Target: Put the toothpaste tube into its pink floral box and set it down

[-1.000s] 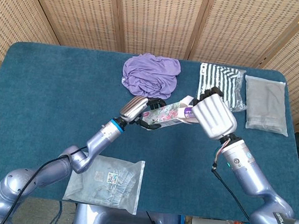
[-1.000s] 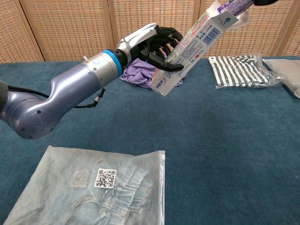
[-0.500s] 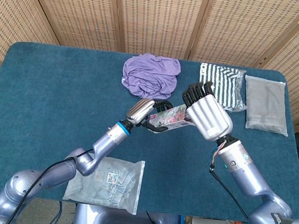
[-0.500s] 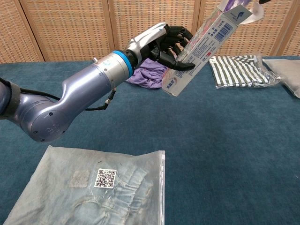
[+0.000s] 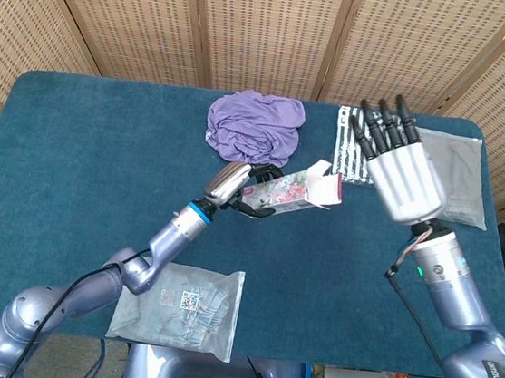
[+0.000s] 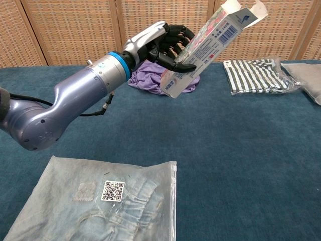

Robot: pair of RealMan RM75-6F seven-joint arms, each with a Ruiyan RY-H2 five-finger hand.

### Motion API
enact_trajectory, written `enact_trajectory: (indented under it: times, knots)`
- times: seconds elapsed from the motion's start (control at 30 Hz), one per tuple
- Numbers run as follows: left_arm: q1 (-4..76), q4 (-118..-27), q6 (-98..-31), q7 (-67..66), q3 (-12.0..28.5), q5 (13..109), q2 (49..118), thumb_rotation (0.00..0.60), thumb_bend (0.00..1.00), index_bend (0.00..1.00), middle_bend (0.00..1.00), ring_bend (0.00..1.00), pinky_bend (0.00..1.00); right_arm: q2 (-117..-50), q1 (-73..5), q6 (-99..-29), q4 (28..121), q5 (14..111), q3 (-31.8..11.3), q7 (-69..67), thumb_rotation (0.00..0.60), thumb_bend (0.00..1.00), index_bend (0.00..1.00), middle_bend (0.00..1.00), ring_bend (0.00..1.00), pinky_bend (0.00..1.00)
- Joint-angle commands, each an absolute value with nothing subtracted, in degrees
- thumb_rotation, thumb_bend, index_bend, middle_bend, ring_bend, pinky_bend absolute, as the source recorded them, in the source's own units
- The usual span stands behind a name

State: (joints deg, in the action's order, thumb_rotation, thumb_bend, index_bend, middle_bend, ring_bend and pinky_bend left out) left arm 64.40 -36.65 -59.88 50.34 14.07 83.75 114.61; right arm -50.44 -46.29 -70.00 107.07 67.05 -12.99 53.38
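Note:
My left hand (image 5: 233, 185) (image 6: 161, 44) grips the pink floral box (image 5: 287, 190) (image 6: 208, 42) and holds it tilted above the table, its end flaps open and pointing up and to the right. No toothpaste tube shows outside the box; whether it lies inside I cannot see. My right hand (image 5: 399, 165) hovers to the right of the box mouth with fingers spread and nothing in it. It is apart from the box and outside the chest view.
A purple cloth (image 5: 254, 127) lies behind the box. A striped bagged garment (image 5: 360, 145) and a grey bagged one (image 5: 455, 176) sit at the back right. A clear bag with denim (image 5: 182, 311) (image 6: 95, 201) lies at the front left edge.
My right hand left the box mouth, moved up and right, and spread its fingers. The tube end seen sticking out of the box is gone from sight. The left hand held the box at about the same height.

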Motion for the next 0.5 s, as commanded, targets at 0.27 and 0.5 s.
enact_trajectory:
  times: [0.27,0.5]
  knots:
    - [58.4,-34.41,-58.69,40.04,3.11,90.27,106.97,0.6,0.3,0.56,0.55,0.45,0.45,-55.86,-38.93,-67.57,92.41,64.53,-9.42,36.93,0.6,0.0,0.0,0.0,0.0,0.0]
    - [55.91,-34.95,-55.24,35.41,0.58,90.12,105.77,0.6,0.3,0.56,0.55,0.45,0.45,-59.02,-36.91,-67.43,88.22,66.07,-8.72,31.58,0.6,0.0,0.0,0.0,0.0,0.0]
